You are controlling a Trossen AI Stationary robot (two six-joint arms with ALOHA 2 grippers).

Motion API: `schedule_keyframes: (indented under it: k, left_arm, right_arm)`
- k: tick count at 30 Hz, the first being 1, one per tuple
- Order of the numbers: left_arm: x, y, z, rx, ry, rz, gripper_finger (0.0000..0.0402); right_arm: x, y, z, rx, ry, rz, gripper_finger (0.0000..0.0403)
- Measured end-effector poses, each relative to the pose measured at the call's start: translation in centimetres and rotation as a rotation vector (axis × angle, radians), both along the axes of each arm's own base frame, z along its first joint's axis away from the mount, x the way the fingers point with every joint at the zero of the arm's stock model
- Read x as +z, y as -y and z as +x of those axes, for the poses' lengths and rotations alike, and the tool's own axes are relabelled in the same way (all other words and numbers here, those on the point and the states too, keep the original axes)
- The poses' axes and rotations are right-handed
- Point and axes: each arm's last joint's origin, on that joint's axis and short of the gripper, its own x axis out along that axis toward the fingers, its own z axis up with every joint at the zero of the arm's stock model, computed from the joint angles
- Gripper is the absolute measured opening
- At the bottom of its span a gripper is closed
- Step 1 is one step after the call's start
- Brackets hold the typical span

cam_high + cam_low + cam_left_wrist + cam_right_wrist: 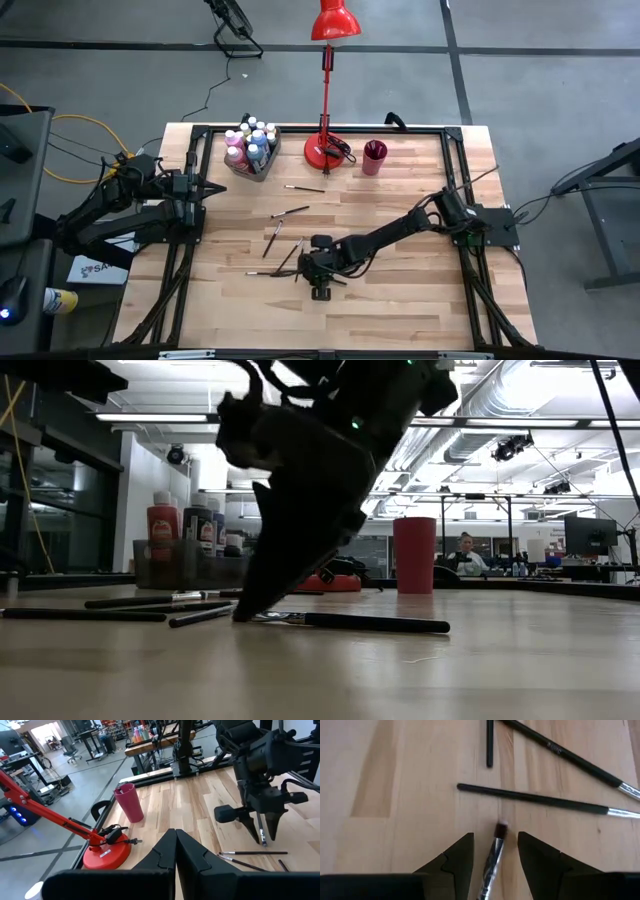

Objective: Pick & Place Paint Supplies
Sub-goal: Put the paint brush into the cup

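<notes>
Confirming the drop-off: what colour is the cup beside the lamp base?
Dark red cup, clearest in the left wrist view.

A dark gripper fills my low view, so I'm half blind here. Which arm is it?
Observer: The right arm's. Its black two-finger right gripper is down at the middle of the wooden table, on the side away from the red desk lamp, among loose brushes.
Operator: Is anything in it?
Observer: A thin dark-handled paintbrush lies flat on the wood beneath its open fingers. It is not gripped.
Operator: And the other arm?
Observer: The black left gripper is shut and waits by the table's left edge.
</notes>
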Motion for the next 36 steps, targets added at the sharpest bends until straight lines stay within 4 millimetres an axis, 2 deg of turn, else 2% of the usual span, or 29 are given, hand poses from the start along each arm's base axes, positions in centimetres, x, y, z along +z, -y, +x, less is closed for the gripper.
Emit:
schedule_keyframes:
  k: [12,25,31,36]
  left_arm:
    - [0.0,0.0,0.0,0.0,0.0,0.0,0.0]
    - [0.0,0.0,0.0,0.0,0.0,0.0,0.0]
    - [0.0,0.0,0.0,0.0,0.0,0.0,0.0]
    - [0.0,0.0,0.0,0.0,0.0,0.0,0.0]
  right_arm:
    - [-0.9,-0.1,0.3,-0.01,0.01,-0.012,0.0139]
    - [-1.5,0.0,0.4,0.007,0.004,-0.046,0.004]
    - [-1.5,0.0,0.3,0.003,-0.002,-0.041,0.001]
    - [-1.5,0.0,0.3,-0.033,-0.006,-0.018,0.0005]
